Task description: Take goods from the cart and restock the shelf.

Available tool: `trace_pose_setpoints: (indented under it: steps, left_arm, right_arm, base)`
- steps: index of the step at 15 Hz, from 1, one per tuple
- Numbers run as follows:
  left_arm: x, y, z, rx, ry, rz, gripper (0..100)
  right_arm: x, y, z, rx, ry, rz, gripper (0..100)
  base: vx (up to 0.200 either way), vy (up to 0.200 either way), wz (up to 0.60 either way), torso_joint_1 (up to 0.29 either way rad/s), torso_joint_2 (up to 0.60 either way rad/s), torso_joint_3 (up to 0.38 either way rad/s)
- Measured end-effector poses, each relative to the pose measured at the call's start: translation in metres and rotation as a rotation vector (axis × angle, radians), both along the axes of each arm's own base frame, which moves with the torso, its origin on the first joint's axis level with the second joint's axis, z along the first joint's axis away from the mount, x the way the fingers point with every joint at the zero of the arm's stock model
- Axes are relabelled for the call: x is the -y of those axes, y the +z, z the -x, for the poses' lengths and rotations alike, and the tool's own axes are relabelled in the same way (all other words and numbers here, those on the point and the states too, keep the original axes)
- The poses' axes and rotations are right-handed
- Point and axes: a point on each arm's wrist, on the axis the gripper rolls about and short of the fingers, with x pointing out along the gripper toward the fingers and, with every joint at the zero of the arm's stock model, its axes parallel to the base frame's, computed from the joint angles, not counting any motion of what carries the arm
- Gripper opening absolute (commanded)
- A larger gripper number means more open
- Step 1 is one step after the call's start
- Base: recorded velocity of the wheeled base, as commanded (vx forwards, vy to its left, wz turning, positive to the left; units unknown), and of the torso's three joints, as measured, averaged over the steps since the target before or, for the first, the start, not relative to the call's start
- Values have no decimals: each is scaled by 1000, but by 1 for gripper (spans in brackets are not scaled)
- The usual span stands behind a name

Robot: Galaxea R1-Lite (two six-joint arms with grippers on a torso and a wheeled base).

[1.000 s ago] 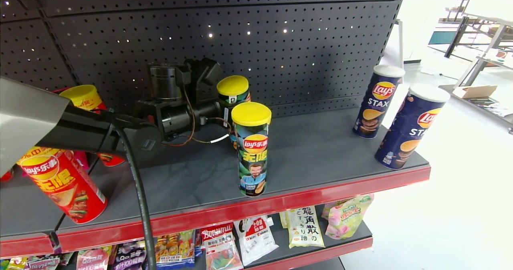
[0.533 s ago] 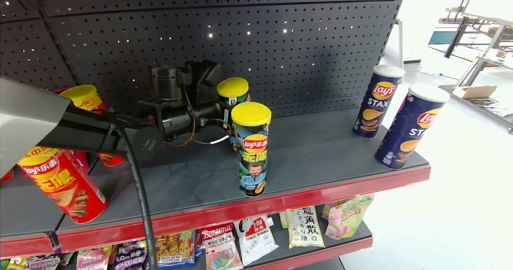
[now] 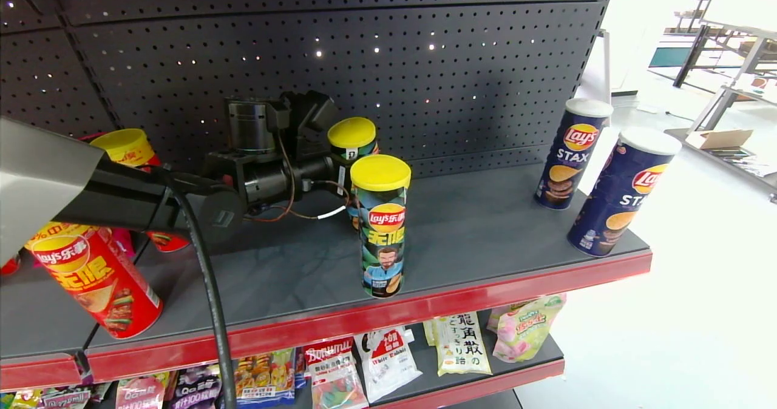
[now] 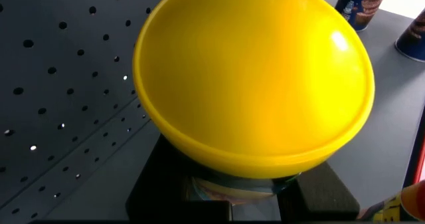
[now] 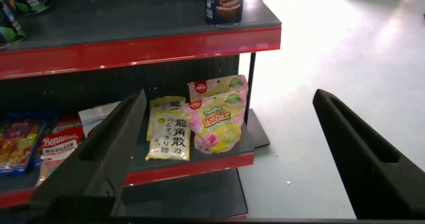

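Observation:
My left gripper (image 3: pixel 340 175) is shut on a yellow-lidded chips can (image 3: pixel 352 135), held upright at the back of the grey shelf (image 3: pixel 485 227), close to the pegboard. In the left wrist view the can's yellow lid (image 4: pixel 252 84) sits right above the gripper (image 4: pixel 232 192), with a dark finger on either side of the can. A matching yellow-lidded can (image 3: pixel 381 233) stands just in front of it, near the red shelf edge. My right gripper (image 5: pixel 229 98) hangs open and holds nothing, low in front of the lower shelf.
Two dark blue cans (image 3: pixel 570 154) (image 3: pixel 622 190) stand at the shelf's right end. Upright red cans (image 3: pixel 91 275) (image 3: pixel 130 148) are at the left. The pegboard (image 3: pixel 425 63) backs the shelf. Snack bags (image 5: pixel 199 127) lie on the lower shelf. Bare shelf lies between the yellow-lidded and blue cans.
My left gripper and its can have sunk very slightly. Everything else stays where it was.

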Motion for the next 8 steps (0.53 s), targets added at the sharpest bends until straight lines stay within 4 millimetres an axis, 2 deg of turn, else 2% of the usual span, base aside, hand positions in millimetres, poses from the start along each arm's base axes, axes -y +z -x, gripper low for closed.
trace_pose_setpoints:
  steps: [2,3,8]
  left_arm:
    - [0,-1,0,2,0,-6,0]
    - [0,-1,0,1,0,-6,100]
    - [-1,-1,1,-6,1,-5,100]
  right_arm:
    - [0,0,0,0,0,0,100]
    - [0,0,0,0,0,0,100]
    - [0,0,0,0,0,0,100]
  base:
    - [0,0,0,0,0,0]
    - [0,0,0,0,0,0]
    - [0,0,0,0,0,0]
